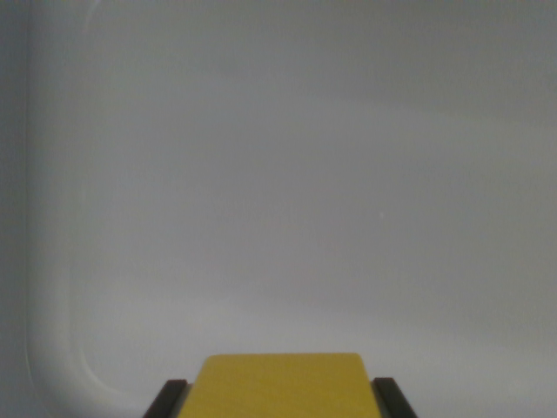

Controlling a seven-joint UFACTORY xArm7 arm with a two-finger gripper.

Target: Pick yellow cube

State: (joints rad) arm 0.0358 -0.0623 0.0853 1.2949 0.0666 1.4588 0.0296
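The yellow cube (280, 385) fills the bottom centre of the wrist view, its flat top face towards the camera. Two black fingertips (167, 399) press against its left and right sides, so my gripper (280, 399) is shut on the cube. Only the tips of the fingers show at the lower edge of the picture. The underside of the cube is hidden, and I cannot tell whether it rests on the surface or hangs above it.
A pale grey-white surface (296, 209) spreads across the whole view. A rounded raised rim (48, 287) runs down the wrist view's left and curves at the lower left corner, like the wall of a tray or bin.
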